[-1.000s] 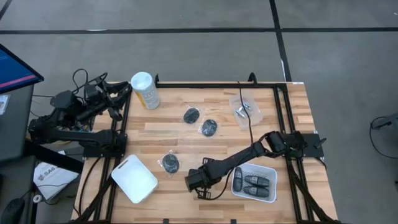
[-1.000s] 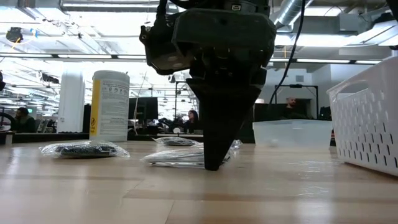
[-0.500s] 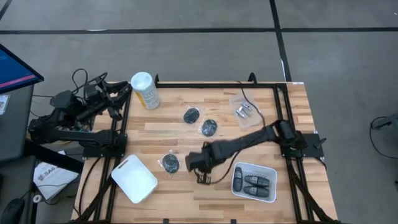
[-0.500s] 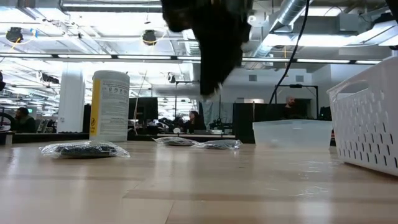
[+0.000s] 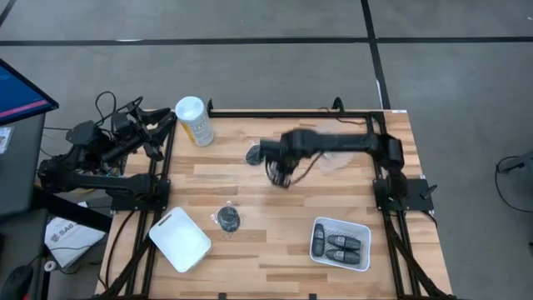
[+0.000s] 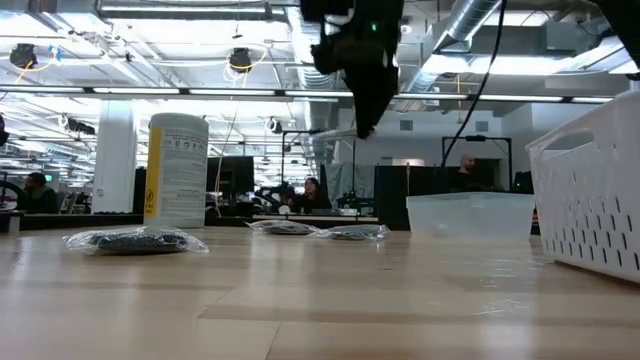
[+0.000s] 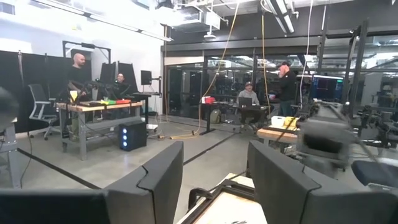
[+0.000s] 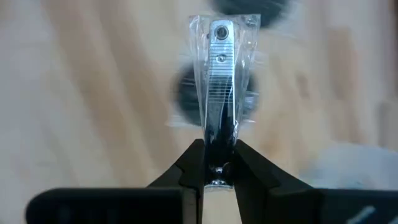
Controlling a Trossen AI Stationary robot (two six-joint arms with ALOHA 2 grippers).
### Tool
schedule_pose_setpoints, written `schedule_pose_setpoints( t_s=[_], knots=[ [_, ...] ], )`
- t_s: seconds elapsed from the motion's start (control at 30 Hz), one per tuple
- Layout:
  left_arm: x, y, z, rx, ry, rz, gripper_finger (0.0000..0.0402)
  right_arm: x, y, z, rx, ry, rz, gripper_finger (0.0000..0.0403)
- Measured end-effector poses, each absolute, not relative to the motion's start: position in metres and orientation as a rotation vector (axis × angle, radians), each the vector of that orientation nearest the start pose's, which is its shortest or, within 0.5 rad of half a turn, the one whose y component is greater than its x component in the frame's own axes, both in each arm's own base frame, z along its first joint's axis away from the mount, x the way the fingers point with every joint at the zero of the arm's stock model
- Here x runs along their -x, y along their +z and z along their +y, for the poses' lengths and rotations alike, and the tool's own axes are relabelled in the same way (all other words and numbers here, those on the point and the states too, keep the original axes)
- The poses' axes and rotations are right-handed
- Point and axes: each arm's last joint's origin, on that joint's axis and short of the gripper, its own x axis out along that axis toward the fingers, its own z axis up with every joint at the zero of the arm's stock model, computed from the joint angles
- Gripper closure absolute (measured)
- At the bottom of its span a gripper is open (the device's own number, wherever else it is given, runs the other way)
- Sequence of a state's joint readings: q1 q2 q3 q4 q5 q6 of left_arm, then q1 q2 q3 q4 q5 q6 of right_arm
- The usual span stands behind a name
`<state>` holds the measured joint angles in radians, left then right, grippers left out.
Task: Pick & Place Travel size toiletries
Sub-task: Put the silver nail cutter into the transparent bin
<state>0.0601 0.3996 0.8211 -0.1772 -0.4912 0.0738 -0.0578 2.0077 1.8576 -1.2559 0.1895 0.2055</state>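
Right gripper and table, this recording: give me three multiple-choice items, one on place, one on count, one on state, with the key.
1. Where is the right gripper?
A. Above the table's far middle, near the dark discs
B. Inside the white basket
C. Beside the left arm's base

2. How many dark capsule items lie in the white basket?
A. None
B. Three
C. Six

3. What are the right gripper's fingers doing?
A. Spread wide, empty
B. Shut on the yellow canister
C. Shut on a bagged silver metal piece

Key: 1 A, the high view shows the arm stretched across there. 2 B, the high view shows three. 3 C, the right wrist view shows the bag pinched between them.
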Motion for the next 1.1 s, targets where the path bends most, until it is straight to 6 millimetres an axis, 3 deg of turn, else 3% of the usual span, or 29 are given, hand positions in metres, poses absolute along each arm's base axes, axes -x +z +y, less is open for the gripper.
schedule_pose_setpoints(
  t_s=[0.27, 0.43, 0.77, 1.1],
  knots=[
    [-0.065, 0.384, 0.018, -0.014, 0.574, -0.222, 0.0224, -0.356, 0.264, -0.115, -0.186, -0.493, 1.469, 0.0354],
    [-0.065, 0.384, 0.018, -0.014, 0.574, -0.223, 0.0224, -0.314, 0.244, -0.149, -0.299, -0.605, 1.505, 0.0354],
    [-0.065, 0.384, 0.018, -0.013, 0.574, -0.224, 0.0224, -0.249, 0.220, -0.168, -0.434, -0.727, 1.530, 0.0354],
    [-0.064, 0.384, 0.019, -0.006, 0.619, -0.222, 0.0224, -0.231, 0.200, -0.176, -0.484, -0.785, 1.502, 0.0355]
  ],
)
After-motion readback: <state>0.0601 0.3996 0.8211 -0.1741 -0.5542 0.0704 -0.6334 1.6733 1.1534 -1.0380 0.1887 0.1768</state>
